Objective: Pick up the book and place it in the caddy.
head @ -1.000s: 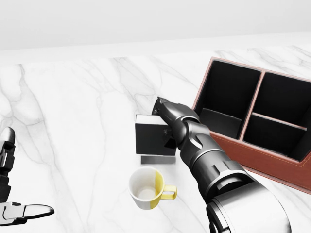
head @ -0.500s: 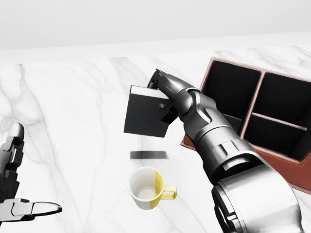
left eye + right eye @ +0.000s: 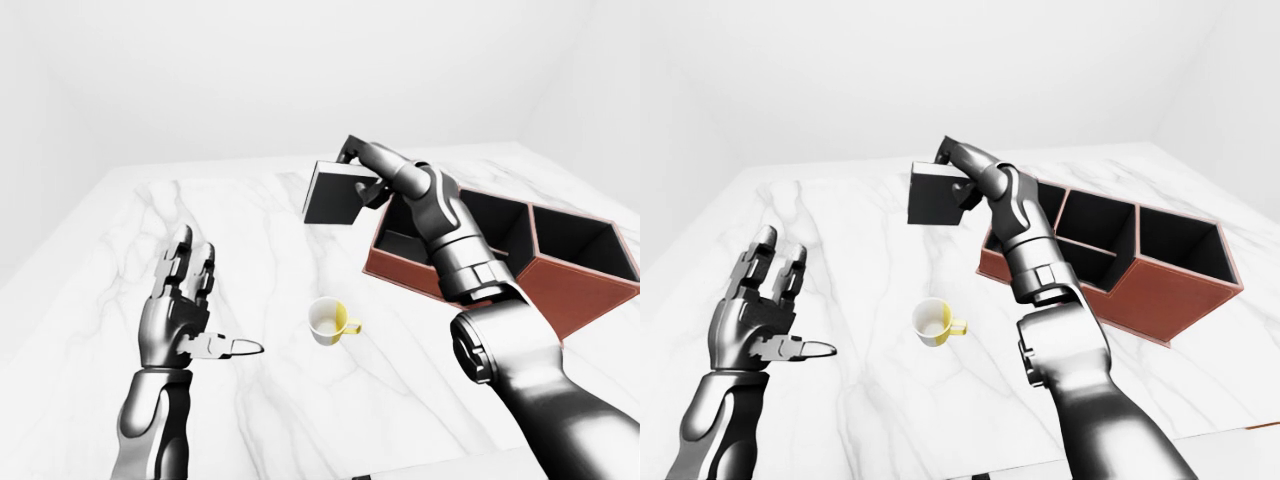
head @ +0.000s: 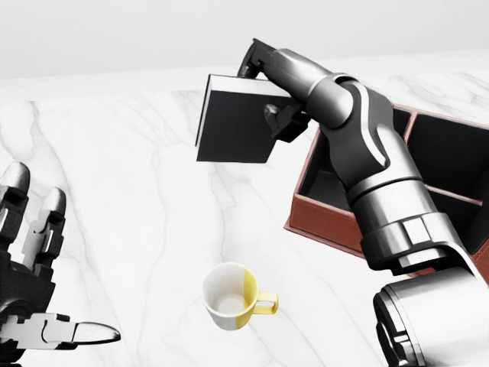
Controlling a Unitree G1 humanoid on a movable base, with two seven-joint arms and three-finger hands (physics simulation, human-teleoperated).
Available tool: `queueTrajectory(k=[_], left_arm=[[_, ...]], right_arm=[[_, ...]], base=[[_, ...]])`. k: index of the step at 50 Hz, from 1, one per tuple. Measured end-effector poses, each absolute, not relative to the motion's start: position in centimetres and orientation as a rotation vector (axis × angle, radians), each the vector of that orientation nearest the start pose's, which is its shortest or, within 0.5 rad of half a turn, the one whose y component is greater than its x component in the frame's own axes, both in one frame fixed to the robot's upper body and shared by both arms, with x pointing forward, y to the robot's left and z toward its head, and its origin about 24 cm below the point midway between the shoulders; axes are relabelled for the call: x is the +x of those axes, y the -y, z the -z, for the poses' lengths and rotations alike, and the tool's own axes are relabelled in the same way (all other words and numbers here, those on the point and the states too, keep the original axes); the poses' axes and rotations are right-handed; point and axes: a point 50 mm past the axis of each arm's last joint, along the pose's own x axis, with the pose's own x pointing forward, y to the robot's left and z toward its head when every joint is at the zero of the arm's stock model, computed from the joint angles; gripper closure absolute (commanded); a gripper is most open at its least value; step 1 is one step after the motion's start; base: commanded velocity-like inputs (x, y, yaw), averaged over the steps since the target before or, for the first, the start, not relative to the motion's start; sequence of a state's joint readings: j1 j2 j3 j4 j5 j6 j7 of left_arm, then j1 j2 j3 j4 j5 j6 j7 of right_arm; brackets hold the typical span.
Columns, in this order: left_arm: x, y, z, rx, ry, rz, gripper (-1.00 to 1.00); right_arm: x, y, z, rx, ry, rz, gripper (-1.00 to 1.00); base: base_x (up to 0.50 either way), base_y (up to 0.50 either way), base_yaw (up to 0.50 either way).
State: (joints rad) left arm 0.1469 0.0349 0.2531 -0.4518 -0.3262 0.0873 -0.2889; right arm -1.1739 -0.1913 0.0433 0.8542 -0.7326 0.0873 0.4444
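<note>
Our caddy at center-right looks empty; right hand fingers clamp the dark, white-edged book; left hand splayed open.

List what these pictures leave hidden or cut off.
- Caddy: head view's right edge crops it; the right arm covers its near compartments.
- Book: only its dark cover and pale page edge show; no title is readable.
- Right hand: fingers behind the book are hidden.
- Left hand: wrist cropped in head view.
</note>
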Motion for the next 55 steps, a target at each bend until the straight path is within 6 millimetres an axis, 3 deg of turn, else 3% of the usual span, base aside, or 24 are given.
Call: queueTrajectory(k=[12, 25, 39, 55], left_arm=[[21.0, -19.4, -11.6, -0.172, 0.31, 0.108, -1.0], [21.2, -18.5, -11.7, -0.177, 0.313, 0.151, -1.0], [21.4, -18.1, -11.2, -0.19, 0.293, 0.176, -1.0], [21.4, -18.0, -10.6, -0.204, 0.267, 0.185, -1.0]], right_arm=[[39.5, 11.5, -26.0, -1.146, 0.17, -0.385, 1.0], [36.9, 15.1, -27.3, -1.285, 0.202, -0.235, 1.0], [34.0, 19.0, -27.1, -1.401, 0.181, -0.047, 1.0], [32.2, 22.7, -24.4, -1.431, 0.055, 0.02, 1.0]], base=[[0.0, 0.0, 0.0], [0.0, 0.0, 0.0], [0.0, 0.0, 0.0], [0.0, 0.0, 0.0]])
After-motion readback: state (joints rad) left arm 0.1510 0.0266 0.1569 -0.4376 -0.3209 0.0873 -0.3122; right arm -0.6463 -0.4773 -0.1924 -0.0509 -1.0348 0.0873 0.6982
